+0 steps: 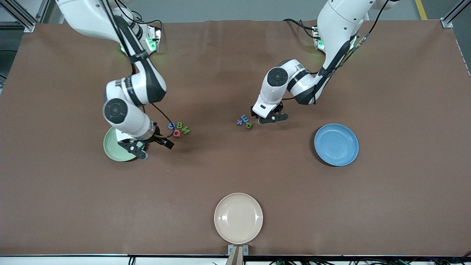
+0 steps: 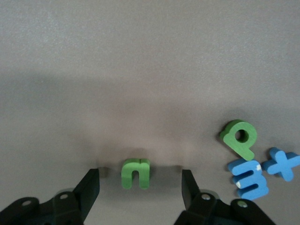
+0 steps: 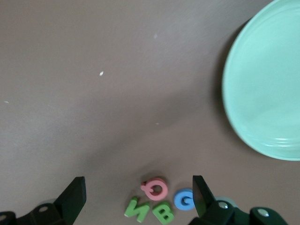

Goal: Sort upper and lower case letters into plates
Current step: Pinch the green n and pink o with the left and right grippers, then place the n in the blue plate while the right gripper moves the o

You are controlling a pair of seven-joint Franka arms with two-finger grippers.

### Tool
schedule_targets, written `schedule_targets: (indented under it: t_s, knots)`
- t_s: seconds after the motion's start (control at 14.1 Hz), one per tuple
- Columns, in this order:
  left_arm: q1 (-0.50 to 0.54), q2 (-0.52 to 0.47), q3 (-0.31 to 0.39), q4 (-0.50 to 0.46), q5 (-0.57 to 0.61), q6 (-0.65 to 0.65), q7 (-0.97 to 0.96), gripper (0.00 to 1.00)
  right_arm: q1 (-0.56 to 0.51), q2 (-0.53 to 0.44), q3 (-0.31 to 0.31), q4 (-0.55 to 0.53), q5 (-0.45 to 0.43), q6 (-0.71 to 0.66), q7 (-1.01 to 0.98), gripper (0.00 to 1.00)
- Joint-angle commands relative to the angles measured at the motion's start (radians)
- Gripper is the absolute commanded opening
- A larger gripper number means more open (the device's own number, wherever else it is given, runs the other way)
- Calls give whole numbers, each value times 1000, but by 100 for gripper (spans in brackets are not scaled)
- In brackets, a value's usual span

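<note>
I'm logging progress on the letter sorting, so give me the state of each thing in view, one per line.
Green plate: empty.
Blue plate: empty.
Cream plate: empty.
Left gripper: jaws open around the green n.
Right gripper: jaws open, beside the green plate.
Letters Q, N, B, G: on the table.

The foam pieces themselves read as a green n (image 2: pixel 136 173), green p (image 2: pixel 239 138), blue m (image 2: pixel 249 177), blue plus sign (image 2: pixel 281 163), pink Q (image 3: pixel 155 188), green N (image 3: pixel 137 209), green B (image 3: pixel 163 213) and blue G (image 3: pixel 184 199).

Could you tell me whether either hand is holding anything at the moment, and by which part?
Nothing is held. The left hand is open astride the green n, not touching it; the right hand is open above the capital letters.
</note>
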Motion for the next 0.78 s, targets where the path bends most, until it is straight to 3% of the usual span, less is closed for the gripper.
schedule_targets:
  t_s: [0.0,0.14,0.71]
  knots:
    - [-4,24,5,22,32,17,-30,74,23,22,-11,-63,11,108,8,100]
    - [-6,27,5,23,32,17,-30,69,40,40,-10,-111,11,185,40,99]
    - [-4,30,4,14,33,7,-30,45,83,95,-10,-117,11,190,99,90]
